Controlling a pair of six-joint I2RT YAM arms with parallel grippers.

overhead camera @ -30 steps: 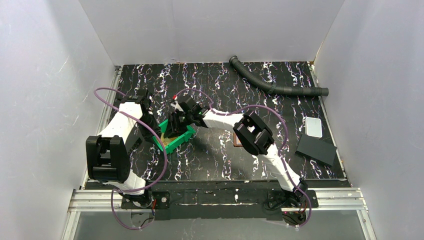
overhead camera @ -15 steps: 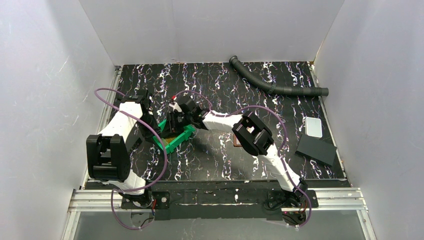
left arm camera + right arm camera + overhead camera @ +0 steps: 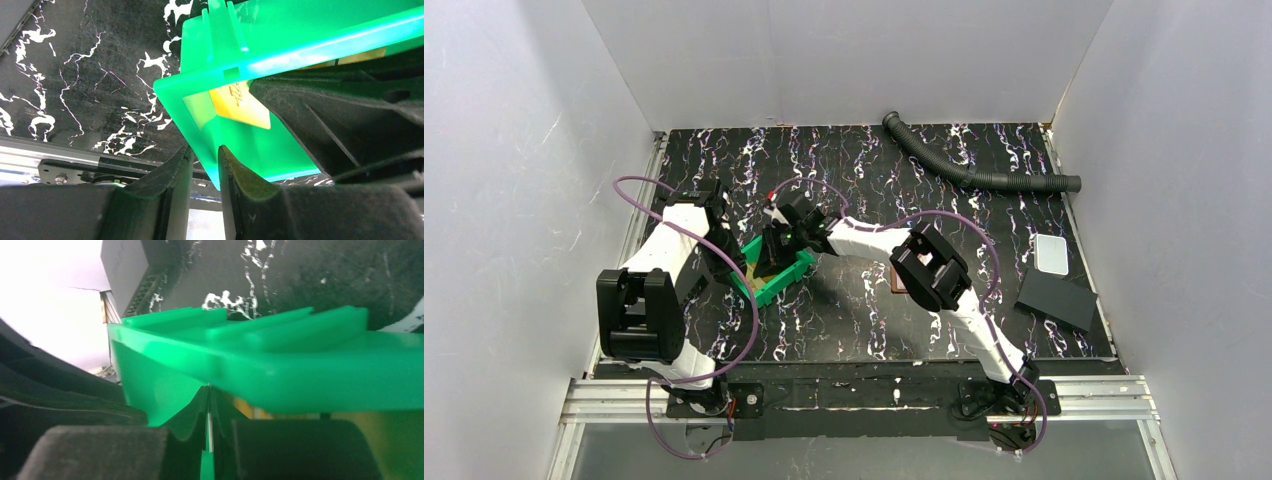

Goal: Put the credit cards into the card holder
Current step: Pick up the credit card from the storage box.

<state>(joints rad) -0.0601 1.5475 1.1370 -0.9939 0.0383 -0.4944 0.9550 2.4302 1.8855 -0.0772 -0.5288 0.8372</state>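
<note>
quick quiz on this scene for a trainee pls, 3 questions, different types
1. True or false: the left gripper is clamped on a wall of the green bin.
2. Where is the yellow credit card? A. flat on the bare table. B. inside the green bin. C. between the left gripper's fingers.
3. In one word, which arm's gripper reaches down into the bin?

Key: 1 true. 2 B. 3 right: the right gripper is down in the bin.
</note>
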